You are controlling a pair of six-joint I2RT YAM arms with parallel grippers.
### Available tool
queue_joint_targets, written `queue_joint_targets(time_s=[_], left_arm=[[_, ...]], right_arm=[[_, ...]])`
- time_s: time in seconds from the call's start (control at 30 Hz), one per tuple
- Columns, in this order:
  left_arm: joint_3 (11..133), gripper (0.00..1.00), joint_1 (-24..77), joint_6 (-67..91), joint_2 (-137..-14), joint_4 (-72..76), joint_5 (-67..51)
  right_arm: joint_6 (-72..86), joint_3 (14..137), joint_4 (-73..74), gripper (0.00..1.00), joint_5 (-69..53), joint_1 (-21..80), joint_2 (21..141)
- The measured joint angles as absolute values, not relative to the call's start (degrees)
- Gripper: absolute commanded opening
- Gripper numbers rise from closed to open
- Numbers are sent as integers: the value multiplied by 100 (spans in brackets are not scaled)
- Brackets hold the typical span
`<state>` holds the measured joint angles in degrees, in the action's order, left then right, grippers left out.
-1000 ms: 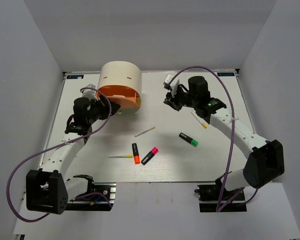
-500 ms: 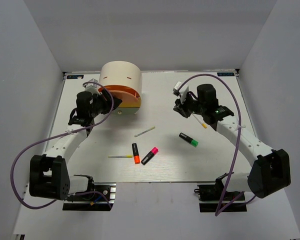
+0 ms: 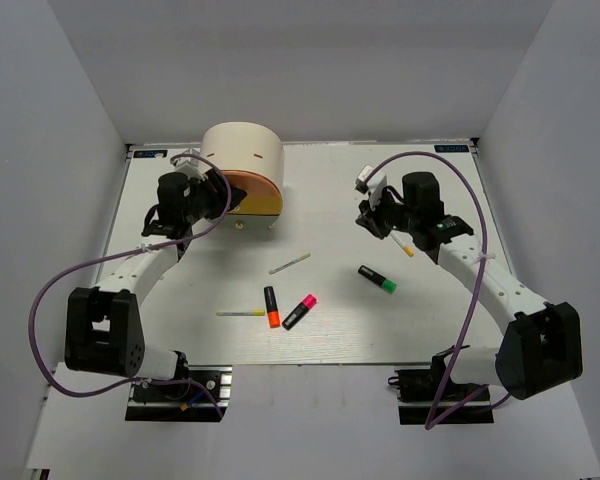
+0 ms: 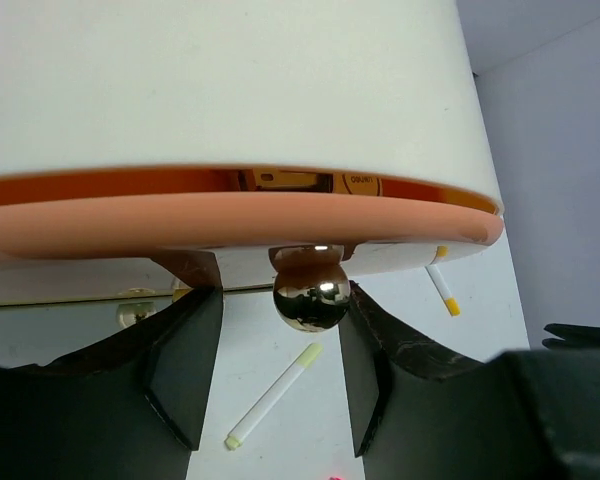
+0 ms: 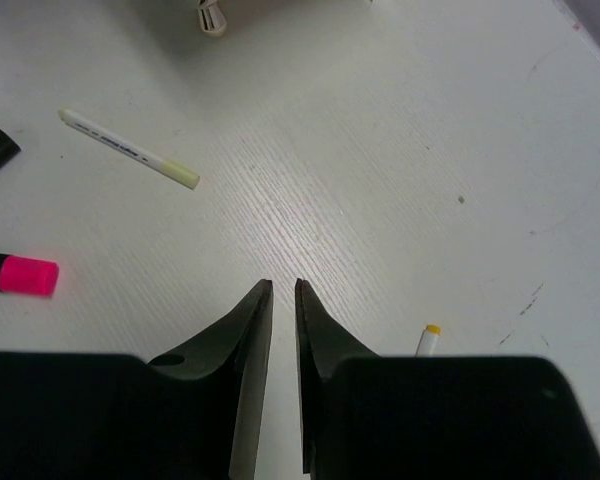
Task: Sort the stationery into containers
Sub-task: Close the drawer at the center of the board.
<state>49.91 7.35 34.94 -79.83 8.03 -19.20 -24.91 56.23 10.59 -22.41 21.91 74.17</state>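
Note:
The cream half-cylinder cabinet (image 3: 242,150) stands at the back left. Its orange drawer (image 3: 256,192) sticks out only a little, and its round shiny knob (image 4: 311,291) sits between the fingers of my open left gripper (image 3: 223,200), close to the right finger. My right gripper (image 3: 372,215) hovers over the table with its jaws almost together and nothing between them (image 5: 282,284). On the table lie a pale pen (image 3: 290,263), a thin yellow pen (image 3: 240,313), an orange-capped highlighter (image 3: 271,306), a pink-capped one (image 3: 299,311), a green-capped one (image 3: 377,279) and a yellow-tipped pen (image 3: 404,246).
The pale pen shows in the left wrist view (image 4: 277,395) and in the right wrist view (image 5: 130,148). The yellow-tipped pen (image 5: 427,340) lies just right of my right fingers. A cabinet foot (image 5: 212,15) is at the top edge. Grey walls enclose the table.
My left gripper moved toward the cabinet and the orange drawer slid most of the way in. My right gripper drew back to the right, away from the cabinet.

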Motion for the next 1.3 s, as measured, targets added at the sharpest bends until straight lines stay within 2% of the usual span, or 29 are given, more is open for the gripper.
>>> queue_joint_targets(time_s=[0.53, 0.57, 0.7, 0.87, 1.03, 1.3], left_arm=[[5148, 62, 735, 3500, -8243, 821, -1935], [5148, 58, 735, 3507, -8241, 823, -1942], [5127, 50, 735, 3559, -8217, 939, -2029], [4860, 49, 735, 3627, -7970, 1221, -2102], [4812, 59, 735, 3660, -7811, 1406, -2147], [5048, 60, 735, 3695, -8027, 1341, -2152]], right_arm=[[-2491, 5607, 1057, 21, -2261, 2058, 7419], [-2491, 5607, 1057, 21, -2263, 2051, 7419], [-2491, 5607, 1057, 21, -2265, 2025, 7419], [-2491, 5601, 1057, 21, -2270, 1992, 7419], [-2491, 5599, 1057, 21, -2290, 1988, 7450], [-2488, 5599, 1055, 21, -2309, 1988, 7467]])
